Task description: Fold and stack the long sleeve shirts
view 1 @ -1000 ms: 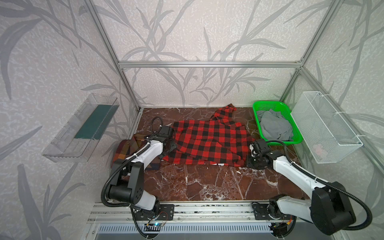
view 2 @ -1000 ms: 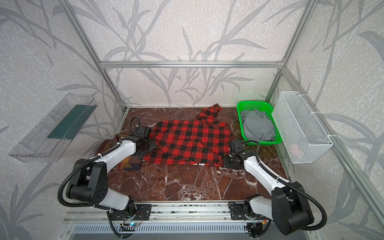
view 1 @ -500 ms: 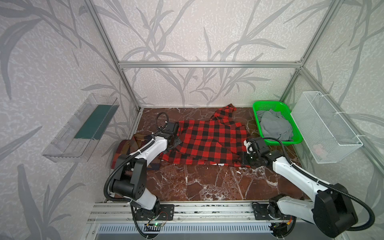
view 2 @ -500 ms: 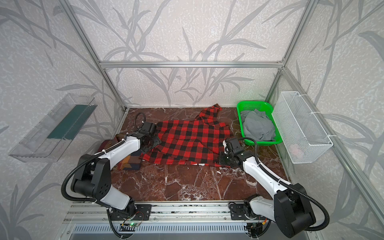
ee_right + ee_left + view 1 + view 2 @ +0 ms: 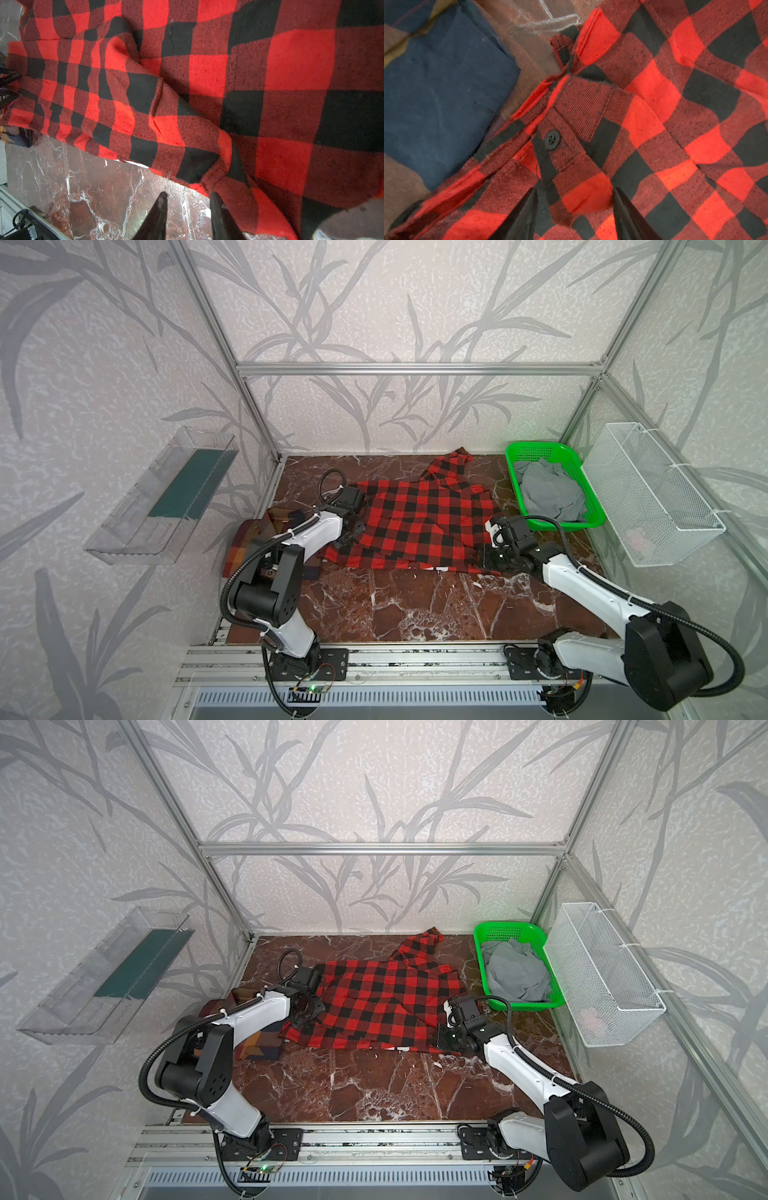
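Observation:
The red-and-black check shirt point(image 5: 415, 526) point(image 5: 382, 1006) lies spread out and rumpled on the marble floor, with one sleeve reaching toward the back wall. The brown plaid shirt point(image 5: 245, 543) point(image 5: 253, 1048) lies folded at the left, partly under my left arm. My left gripper point(image 5: 352, 532) point(image 5: 575, 207) presses down on the check shirt's left edge near a black button point(image 5: 552, 139). Its jaws stand apart with a raised pucker of cloth between them. My right gripper point(image 5: 484, 559) point(image 5: 188, 201) is open at the shirt's front right corner, with bare marble between its fingers and one finger against the hem.
A green basket point(image 5: 536, 446) holding grey cloth point(image 5: 548, 493) stands at the back right. A white wire basket point(image 5: 656, 497) hangs on the right wall. A clear bin point(image 5: 166, 497) hangs on the left wall. The metal rail point(image 5: 374, 659) runs along the front.
My left gripper has moved from the shirt's left edge further onto the cloth and its jaws have narrowed. My right gripper has slid a little left along the front right corner.

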{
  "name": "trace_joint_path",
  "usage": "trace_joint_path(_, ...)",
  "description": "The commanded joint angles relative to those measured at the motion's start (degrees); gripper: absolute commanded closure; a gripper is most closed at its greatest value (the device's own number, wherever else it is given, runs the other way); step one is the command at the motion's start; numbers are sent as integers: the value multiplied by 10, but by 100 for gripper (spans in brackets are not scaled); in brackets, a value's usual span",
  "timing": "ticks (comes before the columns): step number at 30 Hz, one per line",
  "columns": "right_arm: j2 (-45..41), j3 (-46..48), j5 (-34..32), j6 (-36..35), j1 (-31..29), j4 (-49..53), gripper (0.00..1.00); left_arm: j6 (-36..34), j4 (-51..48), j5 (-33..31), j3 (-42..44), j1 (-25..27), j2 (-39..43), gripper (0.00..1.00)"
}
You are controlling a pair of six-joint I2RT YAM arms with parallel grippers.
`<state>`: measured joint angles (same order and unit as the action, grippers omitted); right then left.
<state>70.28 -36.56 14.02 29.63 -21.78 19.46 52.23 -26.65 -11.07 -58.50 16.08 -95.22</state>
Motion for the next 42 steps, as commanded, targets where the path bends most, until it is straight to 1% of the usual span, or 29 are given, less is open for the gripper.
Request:
trace_joint_path(1, 16, 14, 3, 12, -3, -19, 64, 3, 3, -20, -7, 2, 2, 57)
trace_joint_path(7, 44, 15, 12, 14, -5, -33, 64, -8, -15, -40, -10, 10, 18, 79)
trace_joint_path(10, 49, 15, 10, 12, -5, -36, 64, -15, -28, -53, -10, 19, 29, 88)
trace_joint_path(13, 56, 15, 6, 8, -5, -36, 64, -21, -54, -69, -13, 26, 43, 93)
trace_joint_path(16, 64, 14, 0, 3, -5, -36, 64, -28, -81, -80, -15, 34, 58, 94)
trace_joint_path(20, 74, 14, -6, -1, -5, -36, 64, -36, -114, -103, -11, 51, 69, 89)
trace_joint_path(22, 74, 13, -10, -2, -5, -34, 64, -36, -112, -106, 5, 54, 72, 86)
trace_joint_path(26, 68, 11, -27, -5, -5, -21, 64, -36, -95, -104, 38, 53, 69, 73)
trace_joint_path(29, 62, 4, -41, -11, -5, -3, 64, -25, -119, -110, 28, 53, 56, 64)
trace_joint_path(32, 54, -4, -62, -19, -5, 13, 64, -29, -136, -122, 22, 54, 50, 56)
trace_joint_path(37, 61, -15, -90, -25, -3, 33, 64, -25, -145, -132, 32, 53, 45, 45)
trace_joint_path(42, 97, -39, -92, -17, 9, 38, 64, -17, -130, -122, 54, 53, 29, 42)
